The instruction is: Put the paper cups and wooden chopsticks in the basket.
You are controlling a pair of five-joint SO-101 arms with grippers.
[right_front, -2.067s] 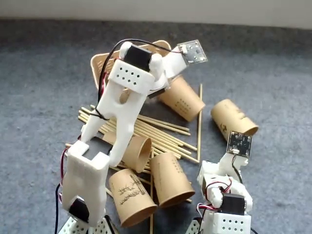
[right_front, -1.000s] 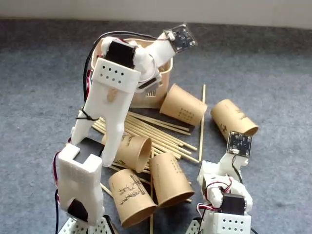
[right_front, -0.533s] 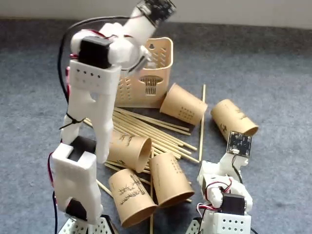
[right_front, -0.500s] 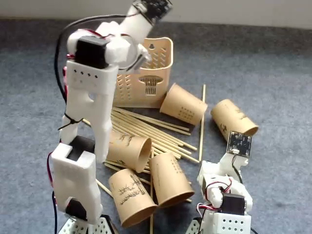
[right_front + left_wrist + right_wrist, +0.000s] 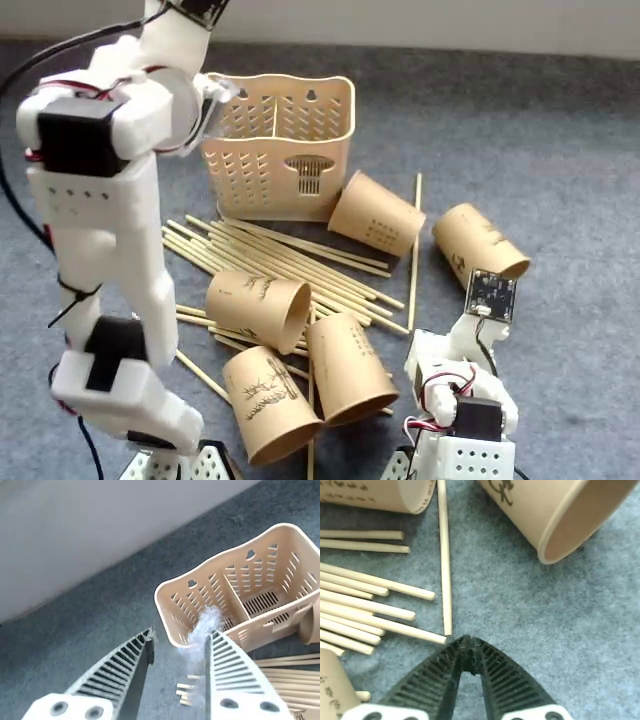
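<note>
We are holding the left end effector [image 5: 180, 635] partly open and empty, high at the far left beside the basket [image 5: 280, 140]. The wooden chopsticks [image 5: 290, 265] are lying nearer us, long axes running far-left to near-right, with paper cups [image 5: 258, 305] tipped among them. The right end effector [image 5: 466, 645], closed on nothing, is sitting nearest a lone chopstick [image 5: 444, 560] that is pointing straight away from it.
</note>
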